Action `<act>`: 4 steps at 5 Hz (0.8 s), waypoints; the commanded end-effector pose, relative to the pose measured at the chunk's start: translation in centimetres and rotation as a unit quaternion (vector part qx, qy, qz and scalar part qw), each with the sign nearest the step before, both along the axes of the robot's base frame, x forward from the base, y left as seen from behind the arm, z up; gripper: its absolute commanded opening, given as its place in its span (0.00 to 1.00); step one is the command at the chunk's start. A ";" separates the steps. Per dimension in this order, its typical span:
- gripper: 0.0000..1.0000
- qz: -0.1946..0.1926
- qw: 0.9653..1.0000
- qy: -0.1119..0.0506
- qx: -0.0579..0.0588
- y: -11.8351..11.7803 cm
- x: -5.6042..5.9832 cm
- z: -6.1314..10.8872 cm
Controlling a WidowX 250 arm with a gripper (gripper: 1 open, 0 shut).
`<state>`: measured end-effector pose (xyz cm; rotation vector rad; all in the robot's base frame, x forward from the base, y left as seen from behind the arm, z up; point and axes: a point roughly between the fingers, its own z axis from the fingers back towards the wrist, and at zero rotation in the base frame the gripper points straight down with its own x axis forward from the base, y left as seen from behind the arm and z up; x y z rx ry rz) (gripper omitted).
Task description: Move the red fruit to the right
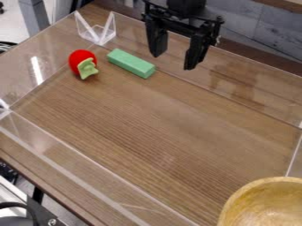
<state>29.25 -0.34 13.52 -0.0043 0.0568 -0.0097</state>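
Near right corner: a wooden bowl [269,205] is sitting partly out of view, only its pale rim and inner curve showing.

Middle ground: the wooden table [165,132] is lying bare, its grain running from far left to near right. Clear plastic walls [41,141] are standing along its edges.

Far left: the red fruit [83,64], a small strawberry, is resting on the tabletop, close to the left wall. Its light-green leafy cap is facing the near side and slightly right; the red body is pointing away toward the far left. Its long axis is running roughly near-to-far, a little tilted.

Just right of it, a flat green block [131,63] is lying on the table, its long axis going from far left to near right. Fruit and block are sitting near each other, with a narrow gap showing between them.

Farther back: a clear plastic piece [97,32] is standing behind the fruit.

Far centre-right: the black gripper [175,53] is hanging above the table, pointing down, fingers [192,55] spread apart and holding nothing. It is sitting to the right of the block, well apart from the fruit.
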 end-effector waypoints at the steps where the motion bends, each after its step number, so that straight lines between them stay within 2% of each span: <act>1: 1.00 -0.004 1.000 0.007 -0.003 1.4 -0.6 0.3; 2: 1.00 0.023 1.000 0.001 -0.009 5.2 -0.6 0.4; 4: 1.00 0.089 0.996 -0.018 -0.004 12.4 -0.8 -0.2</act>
